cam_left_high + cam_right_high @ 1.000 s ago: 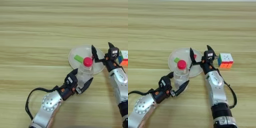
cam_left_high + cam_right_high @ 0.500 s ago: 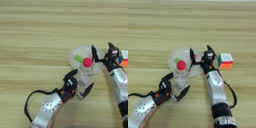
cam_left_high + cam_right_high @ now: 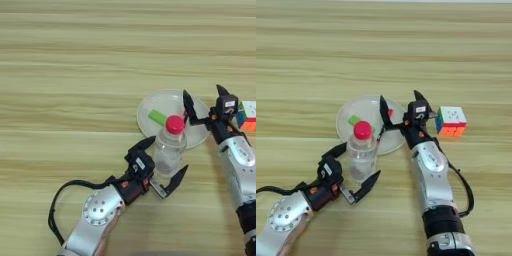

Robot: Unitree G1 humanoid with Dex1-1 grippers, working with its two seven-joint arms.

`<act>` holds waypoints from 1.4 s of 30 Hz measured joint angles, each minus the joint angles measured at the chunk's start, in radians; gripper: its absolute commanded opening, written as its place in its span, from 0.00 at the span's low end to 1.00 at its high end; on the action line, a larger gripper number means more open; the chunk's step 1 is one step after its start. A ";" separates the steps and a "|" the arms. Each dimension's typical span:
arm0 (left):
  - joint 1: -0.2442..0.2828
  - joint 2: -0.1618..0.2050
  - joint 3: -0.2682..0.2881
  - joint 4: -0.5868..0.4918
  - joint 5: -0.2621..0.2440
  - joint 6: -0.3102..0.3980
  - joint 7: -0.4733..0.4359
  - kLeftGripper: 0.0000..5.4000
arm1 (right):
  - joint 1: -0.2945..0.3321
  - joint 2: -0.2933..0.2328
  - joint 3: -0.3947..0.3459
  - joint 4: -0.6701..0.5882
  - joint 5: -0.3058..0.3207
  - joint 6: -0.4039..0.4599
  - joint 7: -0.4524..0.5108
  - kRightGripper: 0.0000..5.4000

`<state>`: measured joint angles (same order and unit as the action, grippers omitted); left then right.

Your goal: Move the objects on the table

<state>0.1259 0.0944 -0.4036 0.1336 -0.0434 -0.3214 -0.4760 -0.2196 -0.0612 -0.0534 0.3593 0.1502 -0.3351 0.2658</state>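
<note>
A small clear bottle point(image 3: 169, 149) with a red cap stands upright on the table point(image 3: 75, 75), at the near edge of the round white plate point(image 3: 172, 100). My left gripper point(image 3: 160, 162) is open, one finger left of the bottle and the other spread out to its near right, apart from it. A green block point(image 3: 157, 117) lies on the plate. My right gripper point(image 3: 399, 102) is open above the plate's right rim. A small bit of red point(image 3: 389, 113) shows beside its left finger, mostly hidden.
A coloured puzzle cube point(image 3: 451, 121) sits on the table just right of my right gripper. The left arm's black cable point(image 3: 62, 200) loops over the table at the near left. Bare wood stretches across the far and left parts.
My left gripper's fingers have spread apart around the bottle, the near finger swinging outward. The bottle stays standing in place. The right arm has not moved.
</note>
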 measured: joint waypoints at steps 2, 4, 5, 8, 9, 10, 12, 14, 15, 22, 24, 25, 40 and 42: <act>0.001 0.003 0.005 -0.008 0.000 0.000 0.001 1.00 | 0.000 0.000 0.000 0.002 0.000 0.000 0.000 1.00; 0.007 0.005 0.006 -0.015 0.000 0.000 0.001 1.00 | 0.000 0.000 0.000 0.004 0.000 0.000 0.000 1.00; 0.011 0.006 0.006 -0.020 0.000 0.000 0.002 1.00 | 0.000 0.000 0.000 0.005 0.000 0.000 0.000 1.00; 0.027 0.012 0.004 -0.042 0.002 0.001 0.003 1.00 | -0.001 0.000 0.000 0.009 -0.001 0.000 -0.001 1.00; 0.033 0.016 0.003 -0.053 0.002 0.002 0.003 1.00 | -0.001 0.000 0.000 0.009 -0.002 0.000 -0.001 1.00; 0.044 0.021 0.003 -0.064 0.004 0.002 0.004 1.00 | -0.001 0.000 0.000 0.010 -0.002 0.000 -0.001 1.00; 0.060 0.030 0.001 -0.077 0.007 0.006 0.004 1.00 | -0.002 0.000 0.000 0.010 -0.002 0.000 -0.001 1.00; 0.068 0.039 0.000 -0.088 0.008 0.010 0.004 1.00 | -0.005 0.000 -0.001 0.011 -0.002 0.000 -0.001 1.00; 0.070 0.040 -0.001 -0.091 0.008 0.011 0.004 1.00 | -0.006 0.000 -0.001 0.012 -0.002 0.000 -0.001 1.00; 0.093 0.056 -0.011 -0.117 0.016 0.030 0.001 1.00 | -0.011 0.000 -0.002 0.035 -0.002 -0.001 -0.001 1.00; 0.098 0.065 -0.009 -0.124 0.016 0.031 0.002 1.00 | -0.013 0.000 -0.002 0.039 -0.002 -0.001 -0.002 1.00; 0.101 0.068 -0.003 -0.126 0.016 0.031 0.003 1.00 | -0.015 0.000 -0.003 0.040 -0.002 -0.001 -0.002 1.00; 0.133 0.098 0.033 -0.148 0.020 0.033 0.024 1.00 | -0.055 0.000 -0.017 0.106 -0.002 -0.012 -0.001 1.00; 0.134 0.099 0.037 -0.148 0.020 0.033 0.025 1.00 | -0.056 0.000 -0.018 0.114 -0.002 -0.016 -0.001 1.00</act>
<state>0.2596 0.1939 -0.3667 -0.0147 -0.0230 -0.2887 -0.4506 -0.2760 -0.0613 -0.0714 0.4734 0.1478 -0.3507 0.2653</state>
